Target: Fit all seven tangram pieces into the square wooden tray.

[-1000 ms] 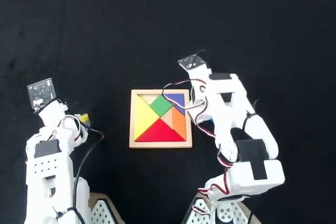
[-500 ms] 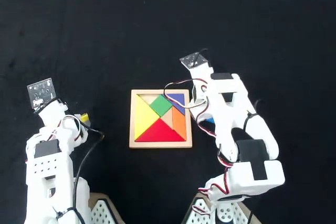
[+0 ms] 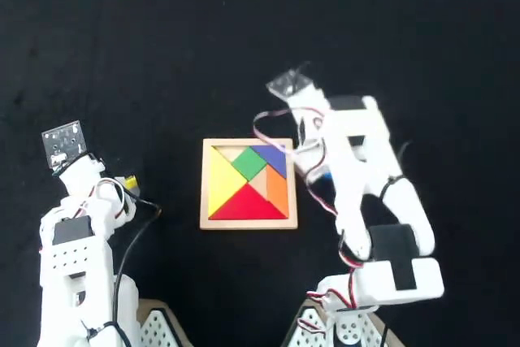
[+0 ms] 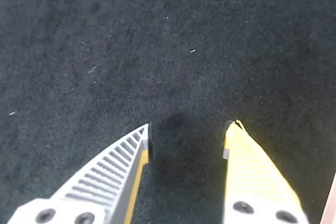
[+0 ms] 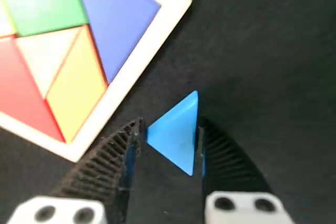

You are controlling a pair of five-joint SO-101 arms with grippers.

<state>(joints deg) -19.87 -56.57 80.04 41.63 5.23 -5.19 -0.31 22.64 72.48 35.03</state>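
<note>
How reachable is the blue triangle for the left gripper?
Probably not reachable: the blue triangle is clamped in the right gripper, across the wooden tray from the left gripper, and the right arm covers it.

1. The table is being covered by black, matt, fuzzy cloth.
2. The tray is being shown as pale, smooth wood.
3. The blue triangle is being seen smooth and matt.

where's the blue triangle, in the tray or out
Out: the right gripper clamps the blue triangle just outside the tray and its wooden rim.
</note>
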